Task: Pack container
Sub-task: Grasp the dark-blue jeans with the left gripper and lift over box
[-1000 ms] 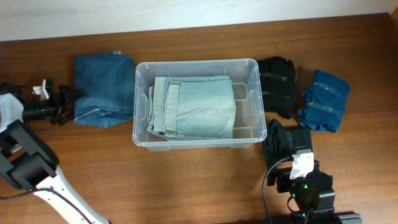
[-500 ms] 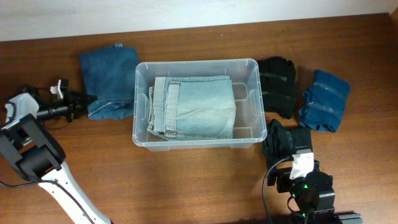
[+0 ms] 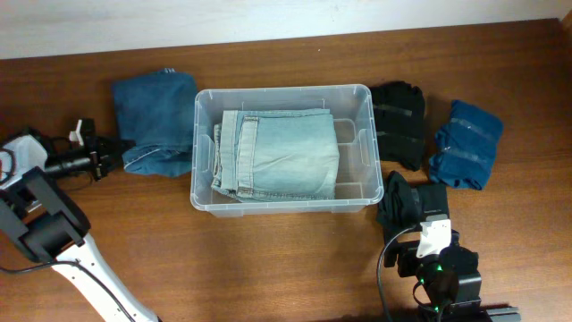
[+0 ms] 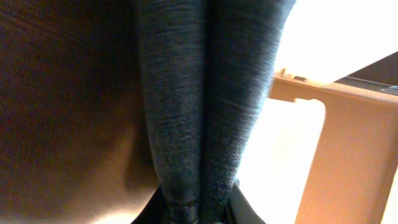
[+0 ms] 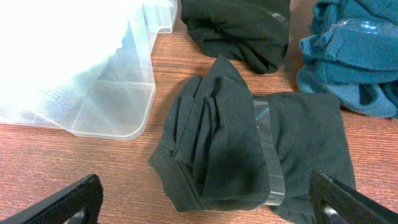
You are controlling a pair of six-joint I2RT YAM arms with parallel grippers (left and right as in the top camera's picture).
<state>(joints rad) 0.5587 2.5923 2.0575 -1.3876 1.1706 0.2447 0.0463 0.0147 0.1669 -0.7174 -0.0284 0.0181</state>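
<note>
Clear container [image 3: 282, 92] sits mid-bench [image 3: 223, 259] with light folded jeans [image 3: 286, 156] inside and a bare strip along its right wall. The left tool [image 3: 111, 154] is clamped on the edge of the dark blue jeans [image 3: 152, 121], which lie against the container's left wall. The right tool [image 5: 208, 202] has its fingers wide apart over a taped black bundle [image 5: 249, 155] beside the container's front right corner. Bare bench in front.

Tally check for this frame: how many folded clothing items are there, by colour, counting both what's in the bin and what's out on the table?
Light blue denim, inside the container: 1
Dark blue denim, left of the container: 1
Black garments, right of the container: 2
Teal garment, far right: 1
Total: 5 garments
</note>
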